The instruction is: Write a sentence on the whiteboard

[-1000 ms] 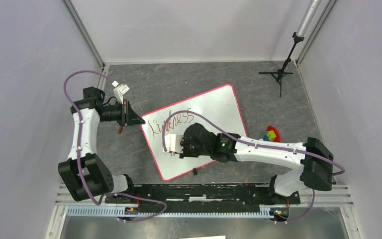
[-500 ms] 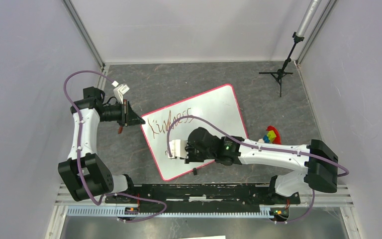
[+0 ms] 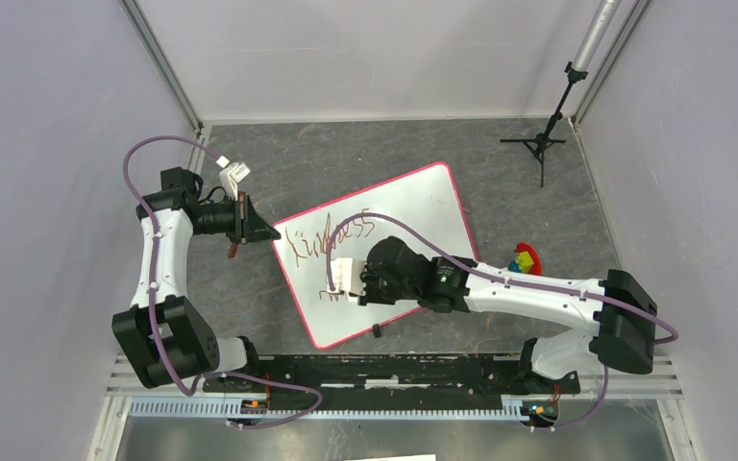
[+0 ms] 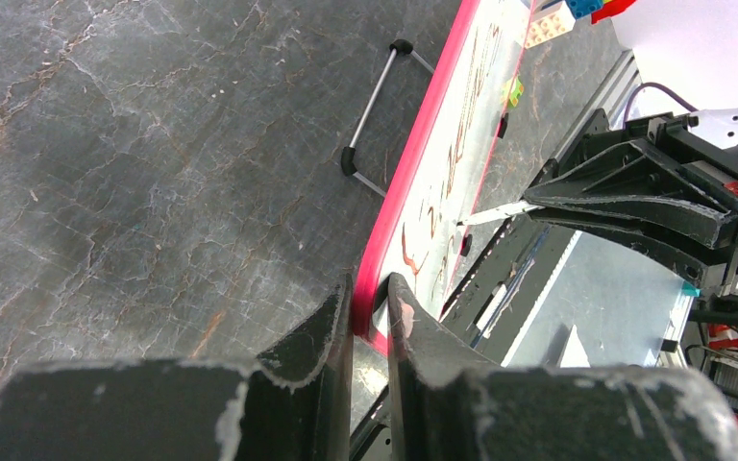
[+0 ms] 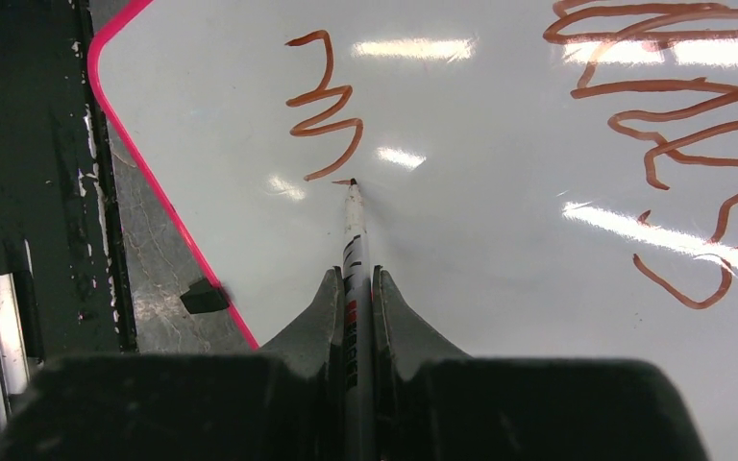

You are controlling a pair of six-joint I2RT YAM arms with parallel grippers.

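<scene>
**Two-arm rig mid-word:** the whiteboard [image 3: 423, 206] stood propped up and skewed on the grey marbled table [image 3: 346, 154], w/ one corner pointing toward the L arm and a red-pink border all round.

The L gripper [image 3: 271, 233] was clamped narrow on that corner. In the L wrist view, its black fingers [image 4: 322, 336] pinched the pink edge from both sides.

The R gripper [image 3: 344, 279] reached over the board's lower-left part, jaws nearly closed on a thin white marker [image 5: 354, 240]. The barrel sat btwn the two fingers, tip down and touching the glossy surface.

The sentence [image 3: 332, 237] was only partial. Its top line, a reddish-brown scrawl reading approx. "Kindness", ran across the board's upper-left area. Below it, the 2nd line was just a zigzag stroke [image 5: 327, 101], like an "m", and the marker tip sat just past its lower end.

A small black clip [image 5: 202, 296] sat on the board's near long edge. Off to the R, just beside the board, lay a heap of coloured toy blocks [image 3: 524, 259]. A small black tripod [image 3: 541, 144] stood well apart in the far-R corner.
</scene>
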